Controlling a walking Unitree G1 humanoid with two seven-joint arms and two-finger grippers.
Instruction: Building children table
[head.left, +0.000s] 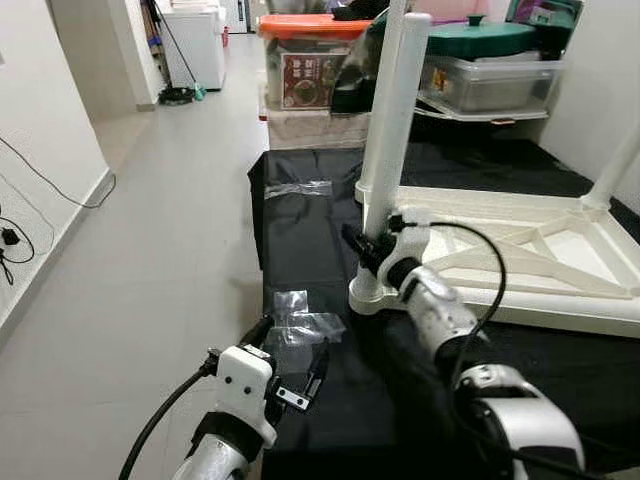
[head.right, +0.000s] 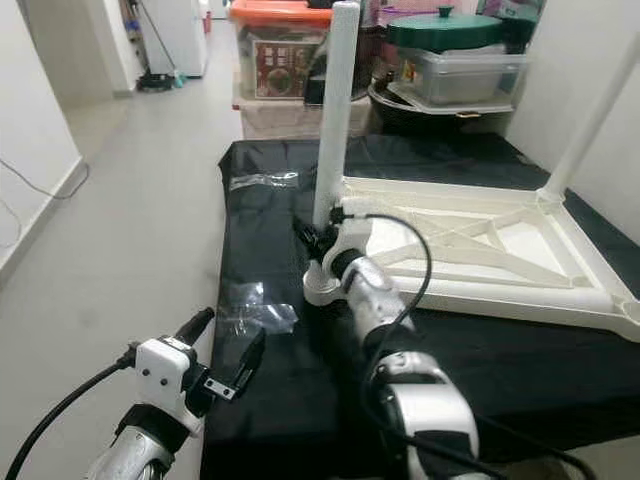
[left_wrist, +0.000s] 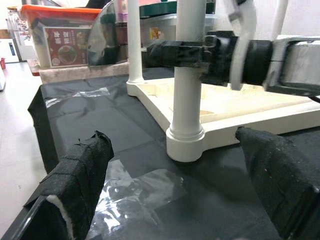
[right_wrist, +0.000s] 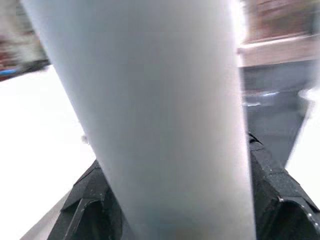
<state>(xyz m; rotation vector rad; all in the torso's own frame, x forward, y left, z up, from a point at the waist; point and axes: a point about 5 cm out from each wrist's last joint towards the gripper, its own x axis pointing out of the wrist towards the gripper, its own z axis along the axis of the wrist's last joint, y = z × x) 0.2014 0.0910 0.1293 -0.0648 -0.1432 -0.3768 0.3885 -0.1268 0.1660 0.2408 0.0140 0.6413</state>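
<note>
The right claw (head.left: 362, 243) is clamping the table leg (head.left: 393, 140), while the left claw (left_wrist: 180, 192) is hanging spread apart near the leg's base at the bench (head.right: 560, 350) edge.

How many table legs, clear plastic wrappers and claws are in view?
White table legs: 3 (one held by right claw, one behind, one far corner)
Clear plastic wrappers: 2
Claws: 2 (left claw open)
Total: 7

My head cameras look forward and down over the black sheet (head.left: 300, 240); both catch the near leg (head.right: 333, 130). Left wrist looks low along the sheet at it; right wrist sits pressed against it.
</note>
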